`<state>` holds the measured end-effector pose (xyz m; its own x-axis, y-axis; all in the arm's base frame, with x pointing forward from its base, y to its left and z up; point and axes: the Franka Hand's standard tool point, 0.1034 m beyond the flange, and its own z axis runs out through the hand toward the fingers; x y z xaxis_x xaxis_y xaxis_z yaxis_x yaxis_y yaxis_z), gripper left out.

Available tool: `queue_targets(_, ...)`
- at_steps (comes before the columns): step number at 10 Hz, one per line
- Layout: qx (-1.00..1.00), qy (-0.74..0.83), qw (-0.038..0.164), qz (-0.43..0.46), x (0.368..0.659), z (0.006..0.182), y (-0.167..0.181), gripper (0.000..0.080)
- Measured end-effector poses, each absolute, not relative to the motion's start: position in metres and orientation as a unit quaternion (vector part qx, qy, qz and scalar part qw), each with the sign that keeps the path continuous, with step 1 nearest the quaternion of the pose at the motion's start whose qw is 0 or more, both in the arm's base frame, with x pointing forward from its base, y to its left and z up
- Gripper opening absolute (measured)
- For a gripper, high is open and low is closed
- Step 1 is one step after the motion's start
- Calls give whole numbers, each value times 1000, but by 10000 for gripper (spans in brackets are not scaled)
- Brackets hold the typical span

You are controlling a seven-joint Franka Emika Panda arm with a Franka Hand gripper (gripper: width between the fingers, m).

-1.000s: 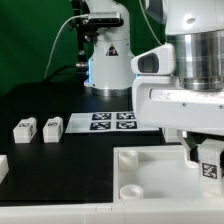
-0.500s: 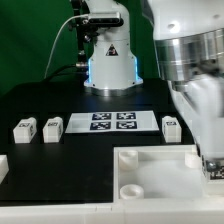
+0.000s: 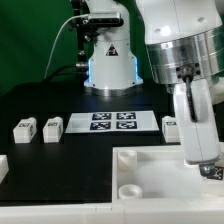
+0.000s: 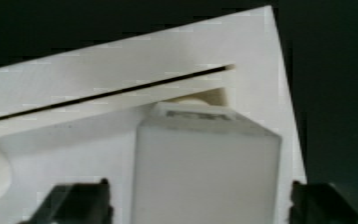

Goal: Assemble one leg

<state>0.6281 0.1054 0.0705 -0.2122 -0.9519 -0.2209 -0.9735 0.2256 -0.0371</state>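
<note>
The single Franka arm's two-finger gripper (image 3: 207, 168) is hovering low over the large white tray-like plastic part with round sockets (image 3: 150, 172) at the exterior view's right, and it is opening around a small stubby white plastic leg block (image 4: 206, 160). In the wrist view the two dark fingertips (image 4: 73, 205) are sitting on either side of that block, clear of its flanks, while the block's far end is pointing at a slot-like edge of the tray. In the exterior view the block itself is mostly hidden behind the gripper housing, with only a bit of tag showing near the fingers. Three more tagged white leg blocks (image 3: 38, 129) are resting on the black table (image 3: 70, 155), two at the exterior view's left and one just beside the flat white marker board (image 3: 112, 121) on the right. To do this step well, the arm should probably be keeping the leg square to the tray and centring it on its seat before pushing, since a tilted entry would likely jam. Whether the leg is touching the tray yet is not clear. Any grip pressure seems worth holding firm, because the smooth plastic could slip during seating.
</note>
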Motion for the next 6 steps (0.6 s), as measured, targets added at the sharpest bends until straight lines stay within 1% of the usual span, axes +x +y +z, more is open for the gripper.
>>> queue_targets(1,-622,775,99,55,628,70,107,605)
queue_targets(2,-701,704,105,43,628,71,108,605)
queue_targets(3,-751,651,108,36,628,70,107,636)
queue_targets(6,-833,542,110,20,628,70,106,649)
